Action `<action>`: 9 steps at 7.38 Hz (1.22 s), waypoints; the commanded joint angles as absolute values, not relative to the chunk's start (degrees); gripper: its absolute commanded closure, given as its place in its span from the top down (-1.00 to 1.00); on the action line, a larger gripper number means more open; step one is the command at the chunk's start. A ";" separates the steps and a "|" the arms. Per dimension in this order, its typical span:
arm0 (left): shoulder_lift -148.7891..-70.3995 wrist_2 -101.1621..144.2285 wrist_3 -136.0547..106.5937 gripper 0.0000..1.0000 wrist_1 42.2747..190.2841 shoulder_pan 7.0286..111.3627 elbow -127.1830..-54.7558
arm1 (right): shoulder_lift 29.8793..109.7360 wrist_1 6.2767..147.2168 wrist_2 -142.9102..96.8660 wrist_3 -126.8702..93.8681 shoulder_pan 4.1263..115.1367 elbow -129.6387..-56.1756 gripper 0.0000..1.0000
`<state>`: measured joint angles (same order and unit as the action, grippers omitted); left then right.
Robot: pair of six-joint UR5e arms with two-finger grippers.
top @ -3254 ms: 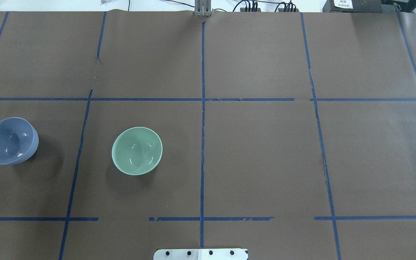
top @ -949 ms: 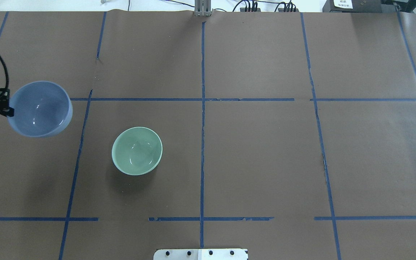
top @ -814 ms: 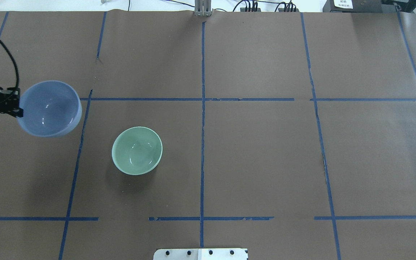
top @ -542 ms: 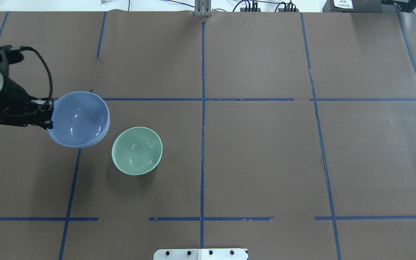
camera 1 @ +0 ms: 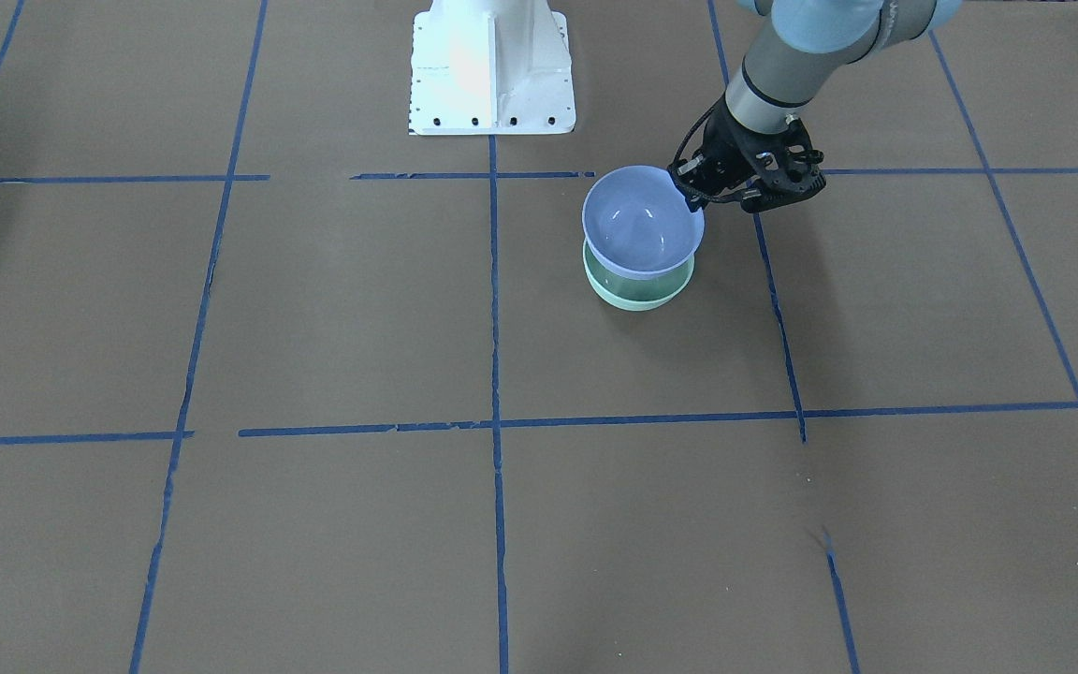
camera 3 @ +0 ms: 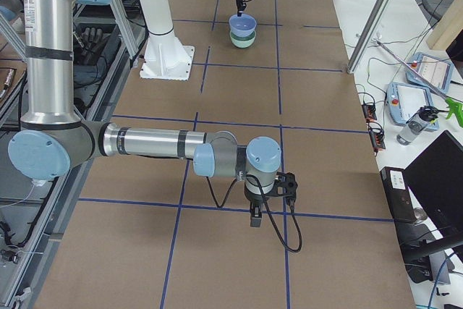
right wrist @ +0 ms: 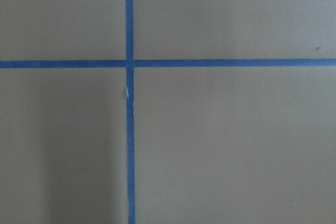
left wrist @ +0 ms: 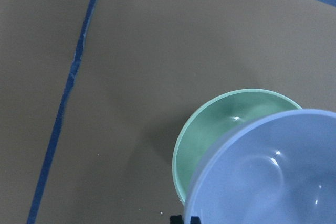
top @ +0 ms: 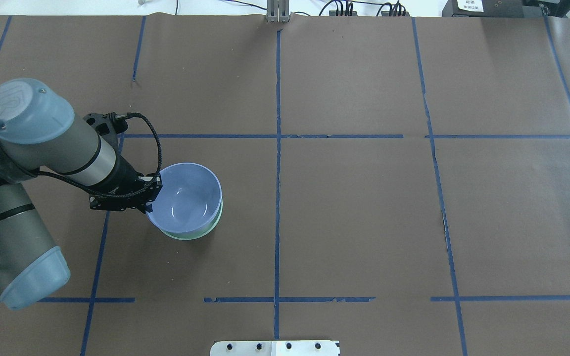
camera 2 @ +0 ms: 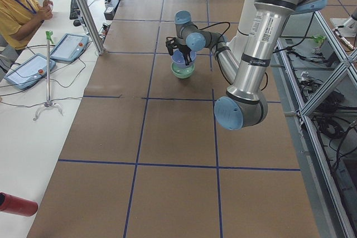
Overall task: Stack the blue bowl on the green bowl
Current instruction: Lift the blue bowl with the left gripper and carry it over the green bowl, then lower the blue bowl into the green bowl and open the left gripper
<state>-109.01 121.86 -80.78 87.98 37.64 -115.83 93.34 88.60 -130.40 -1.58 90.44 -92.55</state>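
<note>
My left gripper (top: 150, 197) is shut on the rim of the blue bowl (top: 185, 197) and holds it upright just over the green bowl (top: 192, 236), which sits on the brown table. The blue bowl covers most of the green one. I cannot tell whether they touch. In the front view the blue bowl (camera 1: 642, 223) hangs above the green bowl (camera 1: 637, 293), with the left gripper (camera 1: 691, 192) on its rim. The left wrist view shows the blue bowl (left wrist: 273, 174) overlapping the green bowl (left wrist: 210, 135). My right gripper (camera 3: 255, 215) shows only in the exterior right view, empty, and I cannot tell whether it is open or shut.
The robot's white base plate (camera 1: 492, 65) stands at the table's near edge (top: 275, 347). Blue tape lines (top: 278, 148) grid the brown cover. An operator (camera 2: 17, 4) sits beyond the far edge beside tablets (camera 2: 67, 47) and a stand.
The blue bowl has gone from the table at far left into my left gripper, which lifted it and carried it right. It now hangs over the green bowl.
</note>
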 commanded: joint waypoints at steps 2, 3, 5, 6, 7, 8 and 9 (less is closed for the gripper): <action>-109.16 121.46 -81.04 -1.00 89.65 35.86 -112.85 | 93.34 88.59 -130.34 -1.58 90.44 -92.55 1.00; -109.16 121.46 -81.04 -1.00 89.65 35.60 -112.59 | 93.34 88.68 -130.34 -1.58 90.44 -92.55 1.00; -109.25 121.46 -81.04 -1.00 89.65 35.60 -111.89 | 93.34 88.59 -130.34 -1.58 90.44 -92.55 1.00; -109.25 121.46 -80.95 -1.00 89.65 35.60 -111.80 | 93.34 88.59 -130.34 -1.58 90.44 -92.55 1.00; -109.25 121.46 -80.69 -1.00 89.65 35.60 -111.54 | 93.34 88.59 -130.34 -1.58 90.44 -92.55 1.00; -109.34 121.46 -80.60 -0.66 89.65 35.60 -111.36 | 93.34 88.59 -130.34 -1.58 90.44 -92.55 1.00; -109.25 121.46 -80.77 0.98 89.65 35.68 -111.36 | 93.34 88.59 -130.43 -1.58 90.44 -92.55 1.00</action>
